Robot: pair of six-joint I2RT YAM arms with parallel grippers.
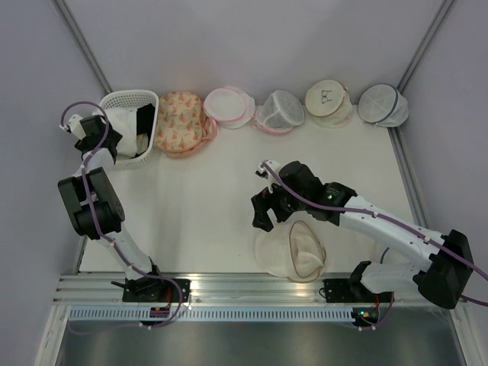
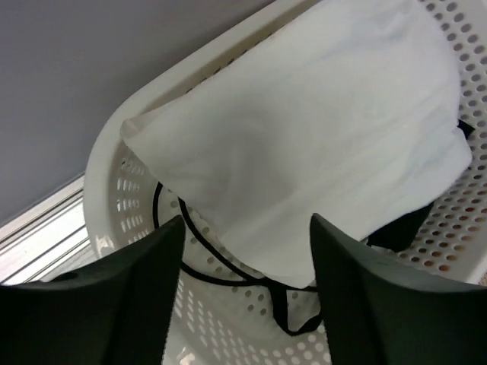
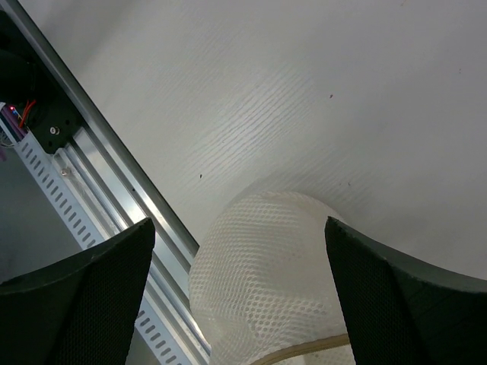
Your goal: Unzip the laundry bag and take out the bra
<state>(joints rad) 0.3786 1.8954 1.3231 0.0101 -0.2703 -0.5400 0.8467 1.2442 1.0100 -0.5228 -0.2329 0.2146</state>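
Unzipped laundry bag [image 1: 290, 252]; bra [image 2: 304, 137] in basket [image 2: 114, 199]

Top cam overhead, wide; wrists close: L on basket [image 2: 106, 144], R on laundry bag [image 3: 266, 274].

white bra [image 2: 319, 137] lying in perforated white basket [image 2: 114, 190], black straps [image 2: 199, 262] beneath, tool [image 2: 247, 224] fingers parted above

No words, numbers or brand names can be read in any of the three views. The only sign is a small black mark [image 1: 326, 96] shaped like a pair of glasses. It sits on the flat face of a round cream pouch [image 1: 329, 107] with tan trim, second from the right in the back row. It is too small to tell whether any lettering goes with it.
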